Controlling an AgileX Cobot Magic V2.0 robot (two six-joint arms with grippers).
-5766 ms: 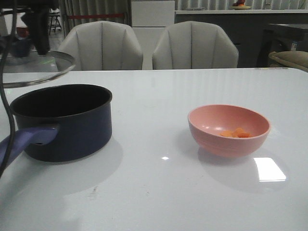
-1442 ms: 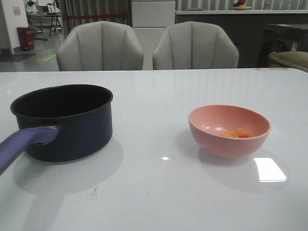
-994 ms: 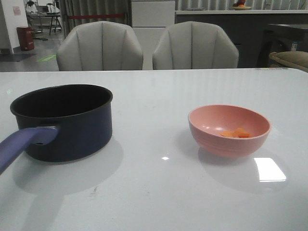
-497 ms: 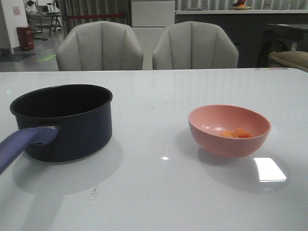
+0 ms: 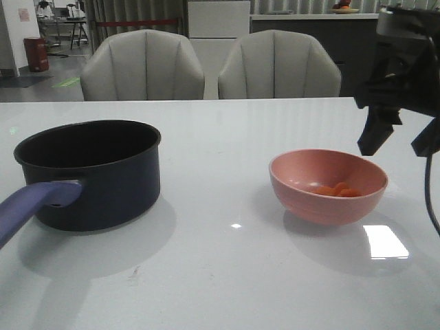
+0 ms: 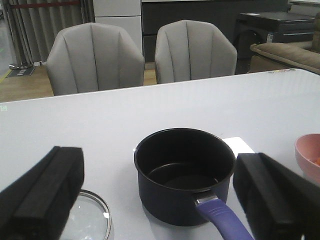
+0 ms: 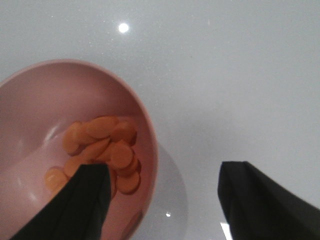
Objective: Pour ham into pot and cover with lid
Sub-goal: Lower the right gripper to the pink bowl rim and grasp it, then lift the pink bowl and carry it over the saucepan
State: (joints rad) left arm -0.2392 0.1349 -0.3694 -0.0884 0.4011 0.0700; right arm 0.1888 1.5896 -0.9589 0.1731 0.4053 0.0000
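Left gripper [image 6: 160, 200] spread, empty. Silver-rimmed round glass lid [image 6: 87, 220] flat on the white table [image 5: 227, 275], left of the dark navy round saucepan [image 5: 93, 172]. Well right of it, orange ham pieces [image 5: 337, 190] in the pink round bowl [image 5: 328, 185]. Right gripper [image 7: 160, 200] spread, nearing its rim.

I see a glossy white desk [image 5: 227, 275] carrying three things: the dark navy pot [image 5: 93, 172] on my left side, the lid [image 6: 85, 220] lying flat just beside it, and a pink bowl [image 5: 328, 187] standing well apart on the right.
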